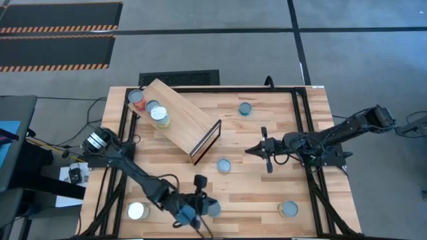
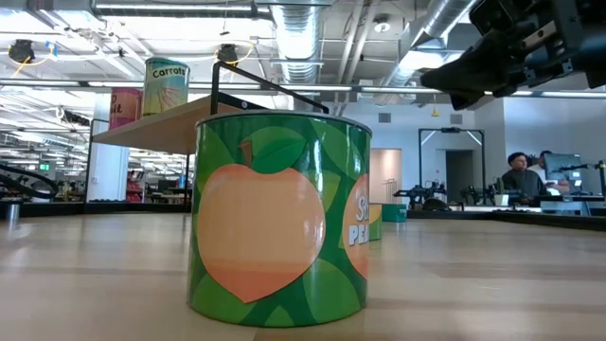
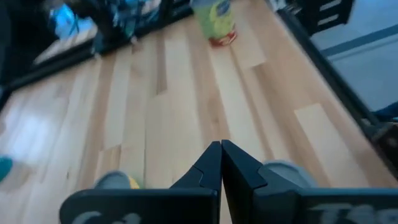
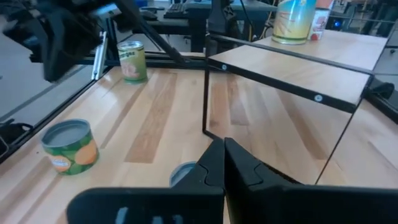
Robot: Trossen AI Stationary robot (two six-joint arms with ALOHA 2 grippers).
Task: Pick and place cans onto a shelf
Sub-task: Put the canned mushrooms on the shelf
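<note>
The light wooden shelf (image 1: 180, 121) stands at the table's far left with three cans (image 1: 152, 108) on top; it also shows in the right wrist view (image 4: 292, 62). More cans stand on the table: far middle (image 1: 245, 109), centre (image 1: 223, 165), near right (image 1: 289, 209), near left (image 1: 137, 211). A green peach can (image 1: 213, 209) stands by the near edge and fills the low view (image 2: 279, 218). My left gripper (image 1: 207, 200) is shut and empty beside it, its fingers (image 3: 221, 155) pointing toward the table's right. My right gripper (image 1: 248, 151) is shut and empty, raised beyond the shelf's dark-edged end (image 4: 208, 93).
Black metal rails (image 1: 303, 120) frame the tabletop's edges. The shelf lies slantwise, its dark-edged end panel (image 1: 207, 141) toward the table's middle. Bare planks lie between the centre can and the near-right can. A person (image 2: 519, 175) sits in the room far behind the table.
</note>
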